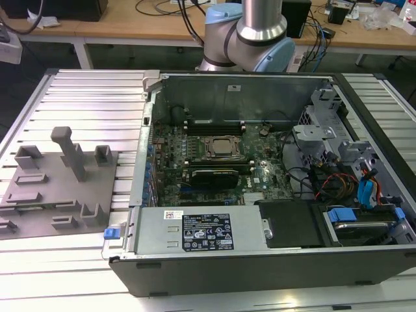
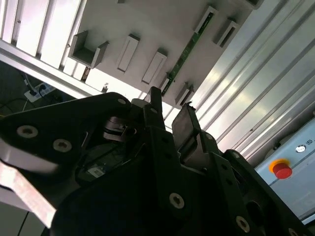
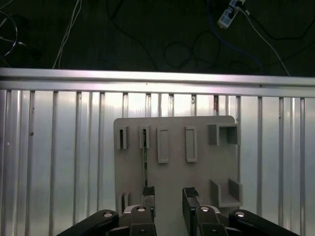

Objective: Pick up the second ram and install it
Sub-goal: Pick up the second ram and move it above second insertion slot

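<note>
Likely light, stiff and brittle, the second ram (image 3: pixel 145 167) wants gripping by its edges; the pincer (image 3: pixel 169 199) stands apart, empty

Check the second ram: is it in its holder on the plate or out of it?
In. The second ram sits on edge in slotted blocks on the grey fixture plate; the open tool holds nothing.

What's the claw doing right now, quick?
Gripper: open, holding nothing, over the grey holder where the ram stands.
</note>
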`<state>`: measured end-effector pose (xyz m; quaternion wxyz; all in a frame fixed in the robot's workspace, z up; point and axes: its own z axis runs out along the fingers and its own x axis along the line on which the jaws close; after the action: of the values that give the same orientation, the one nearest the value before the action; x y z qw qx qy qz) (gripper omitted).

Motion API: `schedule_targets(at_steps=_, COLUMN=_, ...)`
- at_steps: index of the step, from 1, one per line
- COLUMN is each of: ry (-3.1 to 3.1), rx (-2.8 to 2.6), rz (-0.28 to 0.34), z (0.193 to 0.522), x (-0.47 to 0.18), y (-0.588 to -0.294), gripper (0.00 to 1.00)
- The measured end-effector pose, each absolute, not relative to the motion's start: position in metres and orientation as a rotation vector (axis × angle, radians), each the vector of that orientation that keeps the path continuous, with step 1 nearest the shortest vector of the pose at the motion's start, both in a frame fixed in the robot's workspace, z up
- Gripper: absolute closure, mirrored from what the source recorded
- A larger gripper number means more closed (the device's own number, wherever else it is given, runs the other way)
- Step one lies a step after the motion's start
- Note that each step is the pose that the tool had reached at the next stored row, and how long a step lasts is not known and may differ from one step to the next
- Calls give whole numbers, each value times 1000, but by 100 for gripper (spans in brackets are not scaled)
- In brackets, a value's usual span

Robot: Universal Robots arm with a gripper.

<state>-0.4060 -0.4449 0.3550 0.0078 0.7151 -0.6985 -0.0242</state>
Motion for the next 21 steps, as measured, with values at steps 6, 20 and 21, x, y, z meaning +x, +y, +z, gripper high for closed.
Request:
schedule_targets(at_steps=6, ry=-2184, rx=2235, rz=-76, z=348, x=-406, y=-445, gripper=64)
schedule_targets(at_steps=20, ry=-2184, rx=2236, rz=-76, z=333, x=-406, y=-445, gripper=64)
schedule_targets(at_steps=21, ry=-2184, rx=2235, rz=-76, z=332, x=-406, y=-445, gripper=64)
